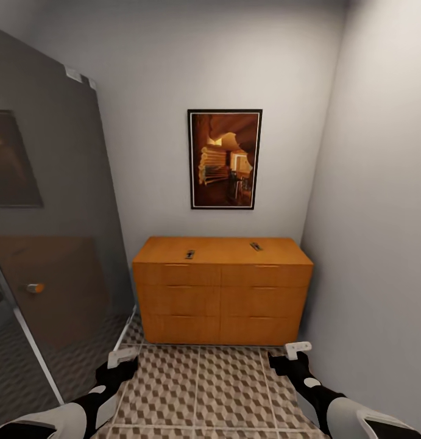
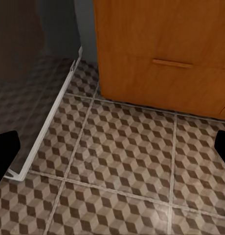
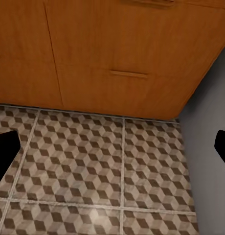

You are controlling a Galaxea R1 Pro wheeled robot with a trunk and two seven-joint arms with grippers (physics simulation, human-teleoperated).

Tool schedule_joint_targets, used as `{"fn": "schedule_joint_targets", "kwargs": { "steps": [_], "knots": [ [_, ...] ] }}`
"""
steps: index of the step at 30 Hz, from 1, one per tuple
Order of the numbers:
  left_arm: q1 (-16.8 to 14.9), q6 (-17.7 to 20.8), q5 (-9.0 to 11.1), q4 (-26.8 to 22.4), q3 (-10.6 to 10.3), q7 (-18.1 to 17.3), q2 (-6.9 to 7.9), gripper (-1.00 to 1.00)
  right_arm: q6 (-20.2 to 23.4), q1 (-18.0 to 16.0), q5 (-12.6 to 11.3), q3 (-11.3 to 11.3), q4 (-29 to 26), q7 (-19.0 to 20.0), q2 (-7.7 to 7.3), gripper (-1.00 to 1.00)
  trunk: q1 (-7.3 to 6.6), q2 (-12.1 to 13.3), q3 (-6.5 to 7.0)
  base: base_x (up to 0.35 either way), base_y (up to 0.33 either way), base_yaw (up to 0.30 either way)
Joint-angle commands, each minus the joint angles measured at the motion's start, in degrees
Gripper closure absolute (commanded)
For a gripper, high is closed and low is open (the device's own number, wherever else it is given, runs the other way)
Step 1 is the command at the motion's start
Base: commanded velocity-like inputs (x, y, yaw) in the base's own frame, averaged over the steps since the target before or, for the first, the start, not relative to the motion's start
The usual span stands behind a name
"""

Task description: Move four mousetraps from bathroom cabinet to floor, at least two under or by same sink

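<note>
The orange-brown cabinet stands against the far wall, with its drawers closed. Two mousetraps lie on its top: one left of centre and one further right. The cube-patterned bathroom floor stretches between me and the cabinet. My left gripper and right gripper hover low over the tiles, well short of the cabinet. Both are open and hold nothing. In the left wrist view the gripper faces the cabinet's lower left corner; in the right wrist view the gripper faces its lower right drawers. The sink is out of view.
A tinted glass shower panel with a white floor rail closes off the left side. A grey wall runs close along the right, beside the cabinet. A framed picture hangs above the cabinet.
</note>
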Motion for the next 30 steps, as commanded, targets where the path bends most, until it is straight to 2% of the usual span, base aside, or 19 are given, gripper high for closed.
{"fn": "schedule_joint_targets", "kwargs": {
  "steps": [1, 20, 30],
  "knots": [
    [-0.08, -0.35, 0.33, 0.22, -0.5, 0.11, -0.02, -1.0, -0.18, -0.03, 0.6, -0.44, 0.08, -0.16, -0.01, -1.0, 0.06, -0.04, -0.02, 0.33, -0.094, 0.0],
    [-0.08, -0.39, 0.39, 0.22, -0.5, 0.13, 0.13, -1.0, -0.18, -0.03, 0.6, -0.5, 0.08, -0.16, -0.01, -1.0, 0.06, -0.04, -0.02, 0.329, -0.14, 0.0],
    [-0.08, -0.72, 0.44, 0.22, -0.5, 0.14, 0.14, -1.0, -0.18, -0.03, 0.67, -0.41, -0.05, -0.16, -0.01, -1.0, 0.06, -0.04, -0.02, 0.109, -0.042, 0.0]
  ]
}}
